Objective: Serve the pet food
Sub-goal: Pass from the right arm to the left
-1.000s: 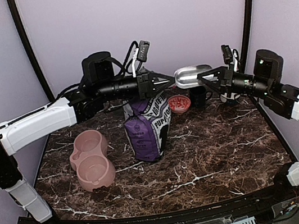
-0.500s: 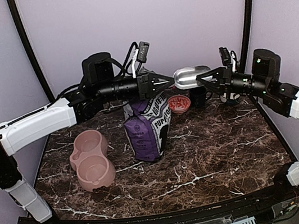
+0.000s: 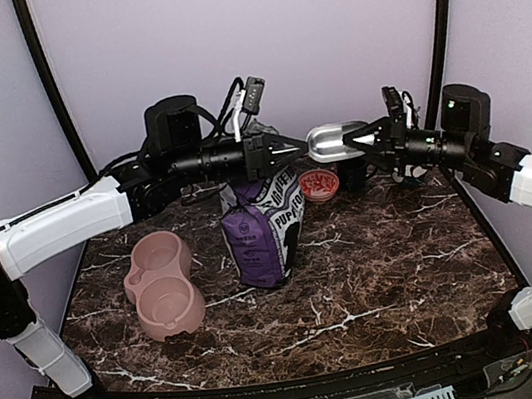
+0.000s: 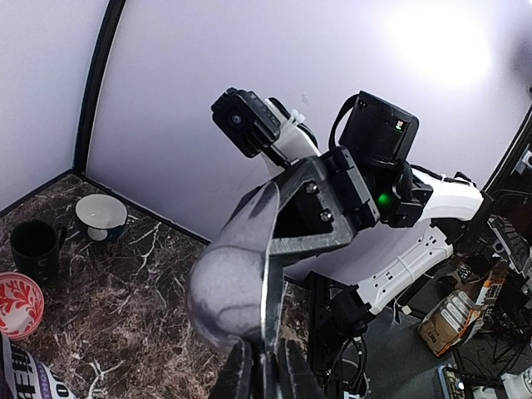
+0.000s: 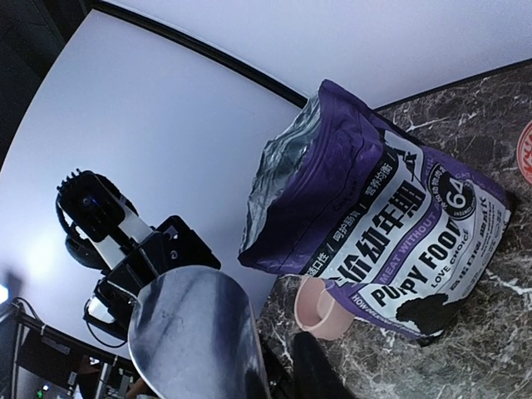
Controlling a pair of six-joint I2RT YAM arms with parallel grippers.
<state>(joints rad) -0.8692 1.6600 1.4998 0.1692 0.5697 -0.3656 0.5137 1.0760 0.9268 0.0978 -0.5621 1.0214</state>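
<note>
A shiny metal scoop (image 3: pixel 331 141) hangs in the air between both arms, to the right of the open purple-and-white bag (image 3: pixel 262 225). My left gripper (image 3: pixel 290 144) is shut on its thin rear end; in the left wrist view the scoop (image 4: pixel 237 287) rises from between the gripper (image 4: pixel 264 366). My right gripper (image 3: pixel 363 139) sits at the scoop's other side with its jaws slightly apart. In the right wrist view the scoop (image 5: pixel 195 332) covers one finger, and the other finger (image 5: pixel 320 378) stands off it. The pet food is out of view; no pellets show on the scoop.
A pink double bowl (image 3: pixel 163 282) lies left of the bag on the dark marble table (image 3: pixel 389 271). Behind the bag stand a red patterned bowl (image 3: pixel 319 184) and a black mug (image 3: pixel 351 176). A small white bowl (image 4: pixel 100 216) sits near the back wall.
The right arm and the scoop have shifted a little to the left, toward the left gripper. The right jaws have parted slightly. The left gripper keeps its grip.
</note>
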